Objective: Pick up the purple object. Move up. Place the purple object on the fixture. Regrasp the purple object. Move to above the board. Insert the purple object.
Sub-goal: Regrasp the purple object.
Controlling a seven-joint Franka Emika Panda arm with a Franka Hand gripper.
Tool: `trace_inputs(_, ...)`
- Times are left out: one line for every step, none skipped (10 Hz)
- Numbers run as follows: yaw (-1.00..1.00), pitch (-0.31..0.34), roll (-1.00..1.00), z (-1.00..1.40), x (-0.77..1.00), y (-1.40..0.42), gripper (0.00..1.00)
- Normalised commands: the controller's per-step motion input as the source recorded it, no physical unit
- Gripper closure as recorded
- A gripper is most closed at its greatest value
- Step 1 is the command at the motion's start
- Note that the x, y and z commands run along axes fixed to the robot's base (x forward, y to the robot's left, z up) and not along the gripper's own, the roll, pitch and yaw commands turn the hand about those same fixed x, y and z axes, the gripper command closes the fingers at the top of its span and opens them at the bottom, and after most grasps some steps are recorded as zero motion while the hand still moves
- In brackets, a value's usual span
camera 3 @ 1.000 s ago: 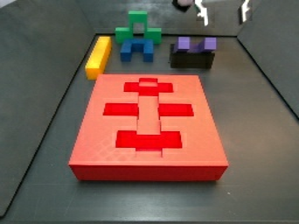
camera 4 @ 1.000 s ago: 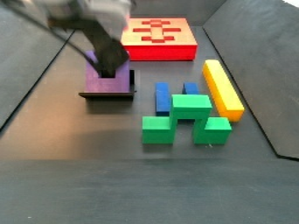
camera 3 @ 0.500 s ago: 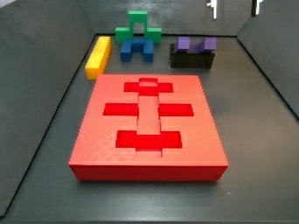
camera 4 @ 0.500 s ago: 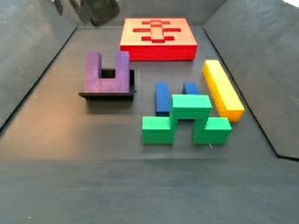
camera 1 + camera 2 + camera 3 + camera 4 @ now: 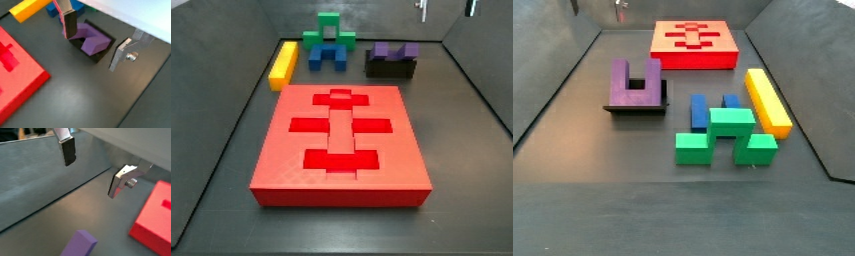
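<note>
The purple object [image 5: 396,51] sits in the black fixture [image 5: 392,69] with its two prongs up, at the back right of the floor. It also shows in the other side view [image 5: 636,81], on the fixture [image 5: 636,108]. My gripper [image 5: 445,8] is open and empty, high above the purple object; only its fingertips show at the top edge in both side views [image 5: 600,6]. In a wrist view the purple object [image 5: 90,39] lies far below, between the open fingers [image 5: 68,22]. The red board [image 5: 341,140] lies in the middle.
A yellow bar [image 5: 283,64], a green block [image 5: 330,33] and a blue block [image 5: 329,55] stand at the back left, beside the fixture. Dark sloping walls [image 5: 476,90] enclose the floor on both sides.
My gripper has risen up and sideways from the fixture, out to the top edge of both side views. The purple object stays on the fixture, let go.
</note>
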Motion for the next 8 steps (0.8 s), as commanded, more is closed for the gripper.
trace_inputs(0.53,0.000,1.00,0.00,0.12,0.00,0.00)
trace_inputs(0.53,0.000,1.00,0.00,0.20,0.00,0.00)
trace_inputs(0.50,0.000,1.00,0.00,0.22,0.00,0.00)
trace_inputs(0.48,0.000,1.00,0.00,0.23,0.00,0.00)
trace_inputs(0.50,0.000,1.00,0.00,0.22,0.00,0.00)
trace_inputs(0.51,0.000,1.00,0.00,0.35,0.00,0.00)
trace_inputs(0.47,0.000,0.99,0.00,0.41,0.00,0.00)
trace_inputs(0.45,0.000,1.00,0.00,0.43,0.00,0.00)
